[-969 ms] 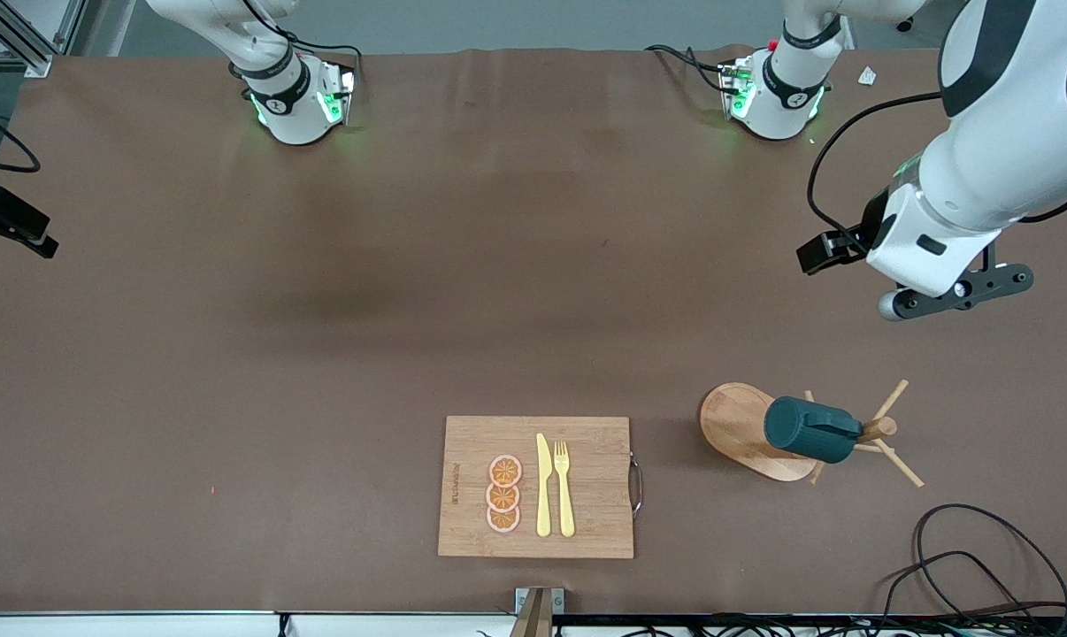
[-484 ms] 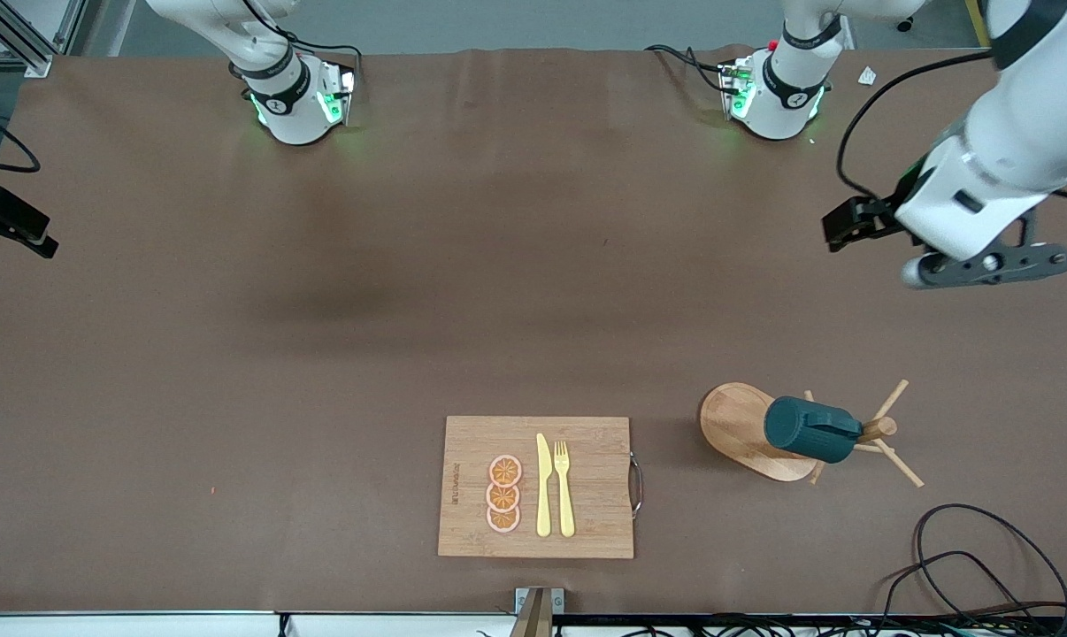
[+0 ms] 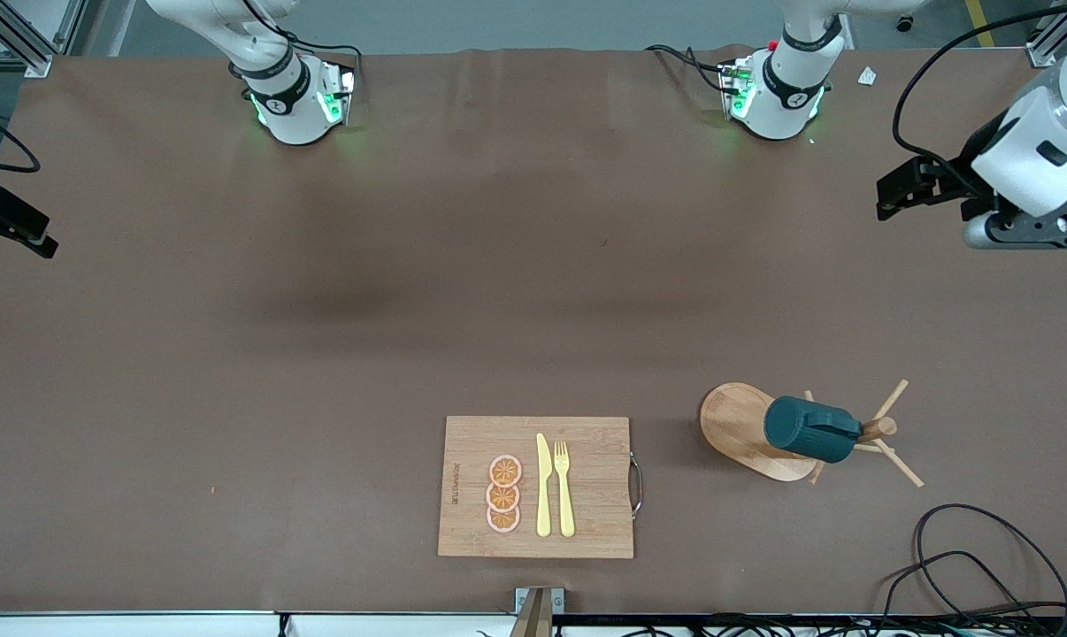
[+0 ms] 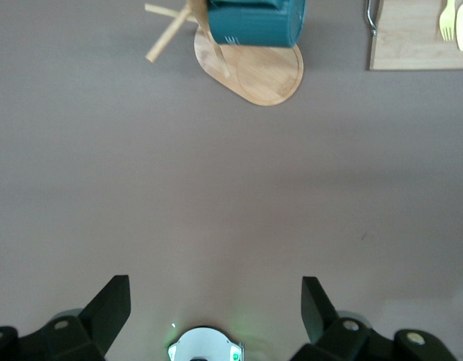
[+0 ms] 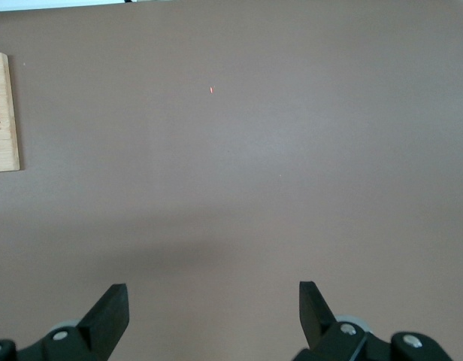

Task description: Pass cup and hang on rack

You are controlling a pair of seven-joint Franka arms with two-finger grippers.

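Note:
The dark teal cup [image 3: 812, 430] hangs sideways on a peg of the light wooden rack [image 3: 735, 422], which stands toward the left arm's end of the table, beside the cutting board. No gripper touches it. My left gripper [image 3: 1016, 232] hovers high at the left arm's end of the table, well away from the rack. In the left wrist view it [image 4: 215, 289] stands open and empty, with the cup [image 4: 255, 21] and the rack [image 4: 261, 71] far off. My right gripper [image 5: 213, 297] is open and empty over bare table; it is at the left edge of the front view.
A bamboo cutting board [image 3: 536, 487] carries orange slices, a yellow knife and a fork. Its edge shows in the right wrist view [image 5: 2, 113]. Black cables [image 3: 967, 548] loop on the table at the corner near the rack.
My left arm has drawn away from the rack, toward its end of the table and its base. The cup stays hung on the rack. Nothing else moved.

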